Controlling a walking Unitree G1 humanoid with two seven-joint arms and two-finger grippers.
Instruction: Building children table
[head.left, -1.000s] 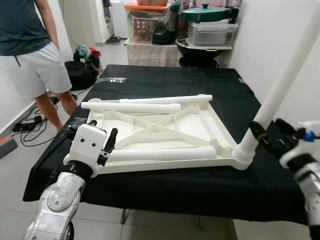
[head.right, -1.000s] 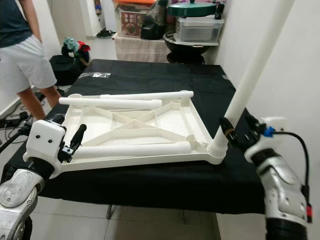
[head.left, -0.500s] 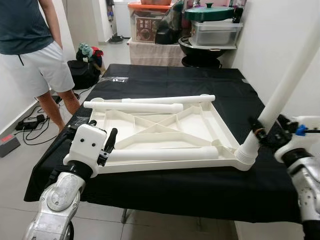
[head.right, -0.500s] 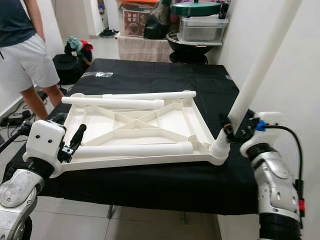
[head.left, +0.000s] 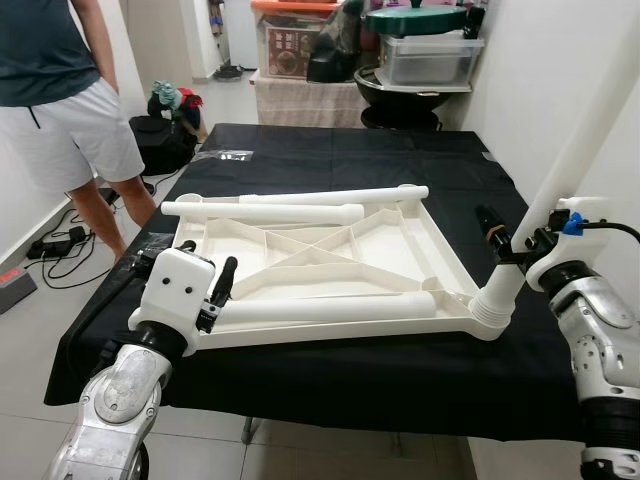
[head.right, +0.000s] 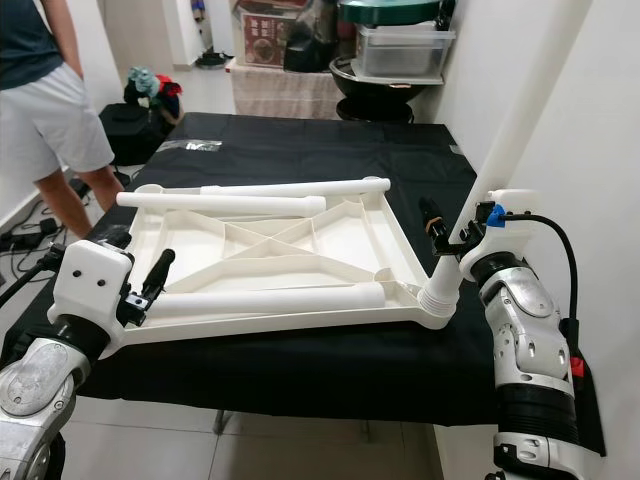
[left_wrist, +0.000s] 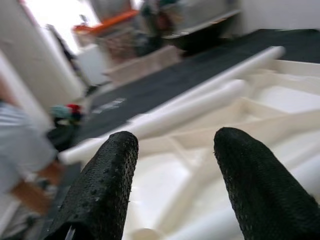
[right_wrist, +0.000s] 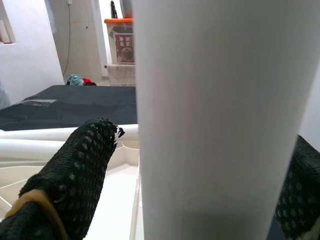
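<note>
— Right gripper (head.left: 510, 240), what's it doing?
— Its two black fingers (right_wrist: 75, 175) sit on either side of the standing white leg (head.left: 560, 180), low on the tube, just above the near right corner socket. They're around it; I can't say for sure they squeeze it

— And the left gripper (head.left: 215, 290)?
— Fingers spread, holding nothing, at the near left edge of the upturned white tabletop (head.left: 320, 255)

— Where's the tabletop?
— Lying ribbed side up on the black-covered table (head.left: 340, 150). Three loose legs lie flat across it: two (head.left: 265, 212) at the far edge, one (head.left: 330, 308) along the near edge

— Anyone else?
— A person (head.left: 60, 90) in grey shorts stands far left, beside a black bag (head.left: 160, 145)
</note>
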